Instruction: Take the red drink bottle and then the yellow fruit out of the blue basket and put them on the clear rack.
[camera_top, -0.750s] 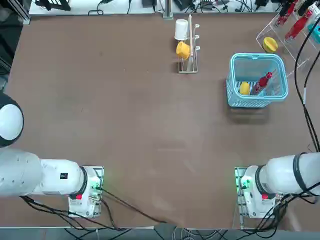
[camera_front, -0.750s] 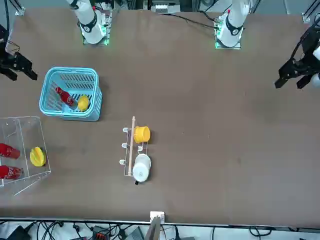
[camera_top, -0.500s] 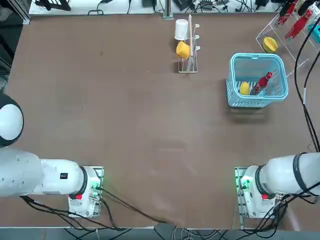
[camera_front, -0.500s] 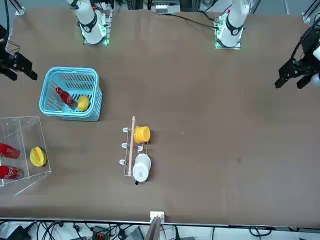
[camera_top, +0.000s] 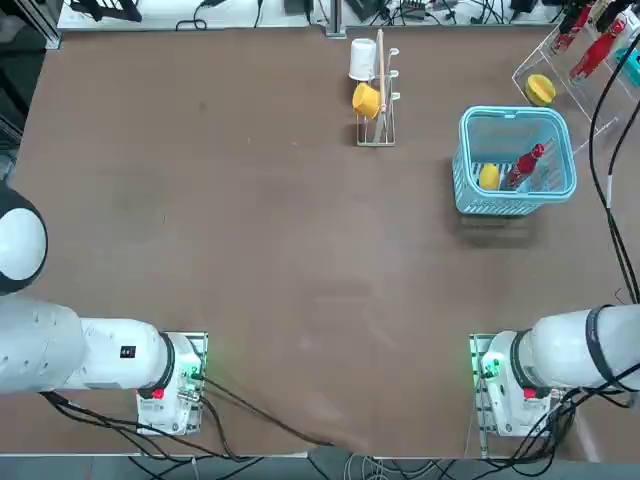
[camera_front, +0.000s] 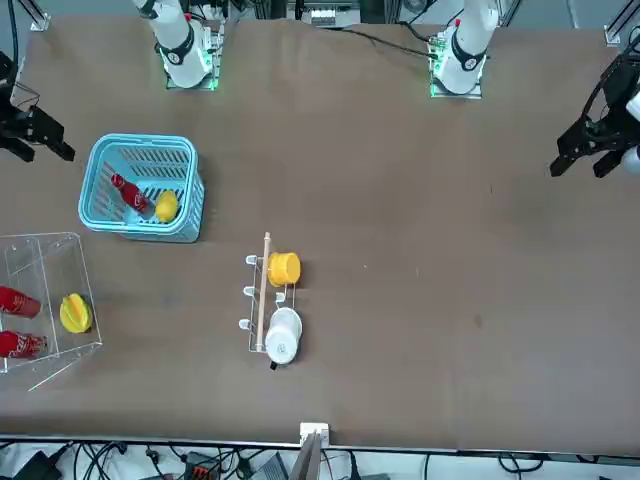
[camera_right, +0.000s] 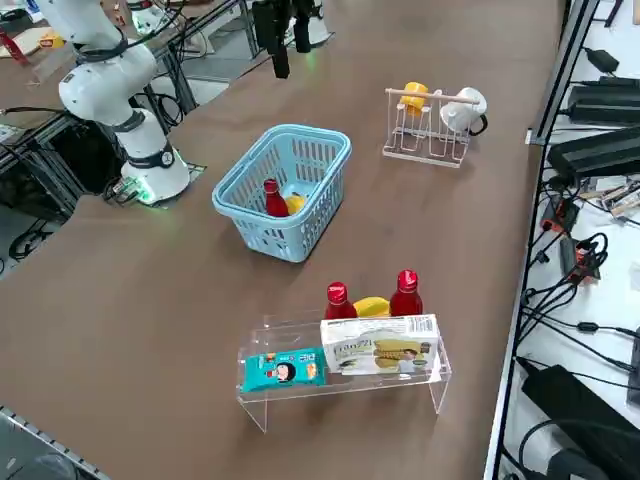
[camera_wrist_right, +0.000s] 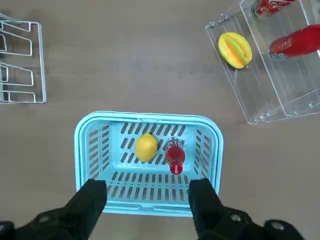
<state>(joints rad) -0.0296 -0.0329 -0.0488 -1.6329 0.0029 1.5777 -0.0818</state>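
The blue basket stands at the table's far right. Inside it the red drink bottle leans with its cap up, and the yellow fruit lies beside it. The clear rack stands just beyond the basket. My right gripper hangs open high above the basket's near side, holding nothing.
The rack holds two red bottles, a ridged yellow fruit, a biscuit box and a teal packet. A wire mug stand with a yellow mug and a white mug stands left of the basket.
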